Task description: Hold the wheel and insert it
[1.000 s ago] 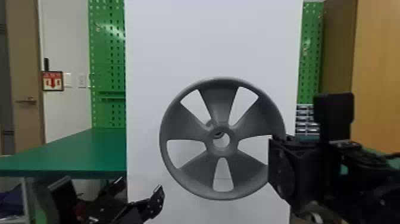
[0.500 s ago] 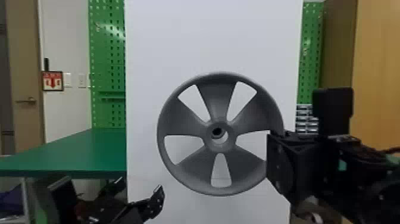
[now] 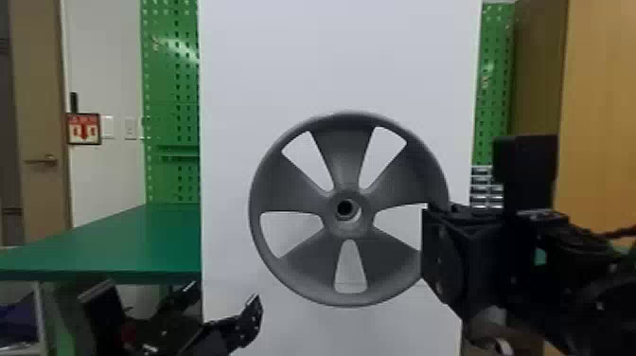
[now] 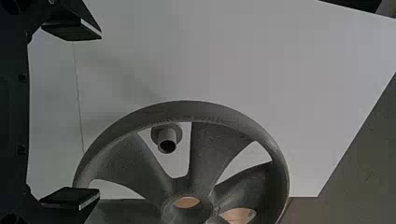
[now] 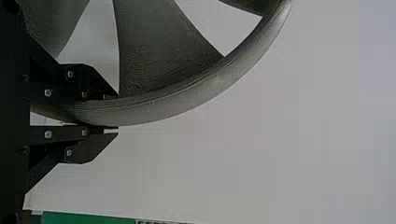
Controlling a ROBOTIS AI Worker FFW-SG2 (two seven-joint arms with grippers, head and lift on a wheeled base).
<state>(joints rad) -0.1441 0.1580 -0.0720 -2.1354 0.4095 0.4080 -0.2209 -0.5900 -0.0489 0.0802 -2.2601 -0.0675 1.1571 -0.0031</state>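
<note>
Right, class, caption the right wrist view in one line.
Grey wheel clamped by its rim in the right gripper, white panel behind.

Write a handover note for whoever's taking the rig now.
Right gripper: shut on the wheel's rim.
Left gripper: open, empty, beside the wheel.
Peg: juts from the white panel, behind the wheel.
Done: wheel gripped, held upright before the panel.
Left: line up the hub and slide it onto the peg; the peg's end seems off-centre in the hub's hole from the head view.
</note>
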